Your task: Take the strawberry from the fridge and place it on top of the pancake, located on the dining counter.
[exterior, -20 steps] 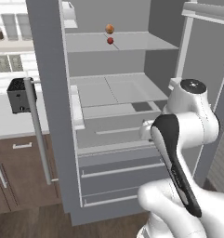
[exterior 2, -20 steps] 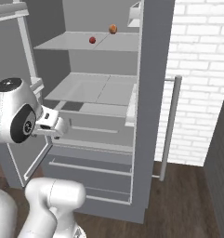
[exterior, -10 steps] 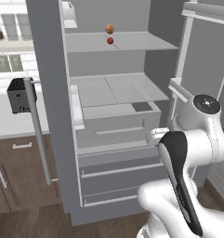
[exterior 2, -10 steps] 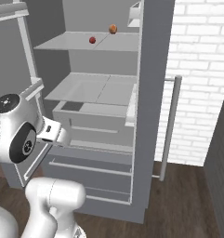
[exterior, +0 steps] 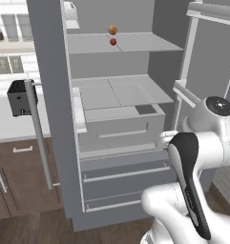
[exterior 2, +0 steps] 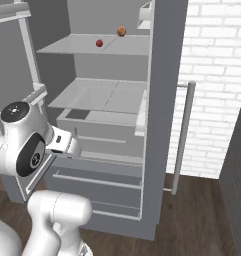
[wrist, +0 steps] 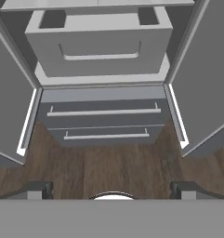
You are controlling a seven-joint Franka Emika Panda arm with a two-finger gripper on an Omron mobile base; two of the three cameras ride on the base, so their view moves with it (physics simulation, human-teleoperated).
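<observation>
Two fingers (wrist: pixel 38 189) spread wide, nothing in them, aimed down at the fridge (wrist: pixel 102 109) drawers and floor. Strawberry (exterior: pixel 113 42) sits on the top shelf, around 12 o'clock, just in front of the orange fruit (exterior: pixel 112 29). Reach-in stage I'd say; next it needs to lift way up.
</observation>
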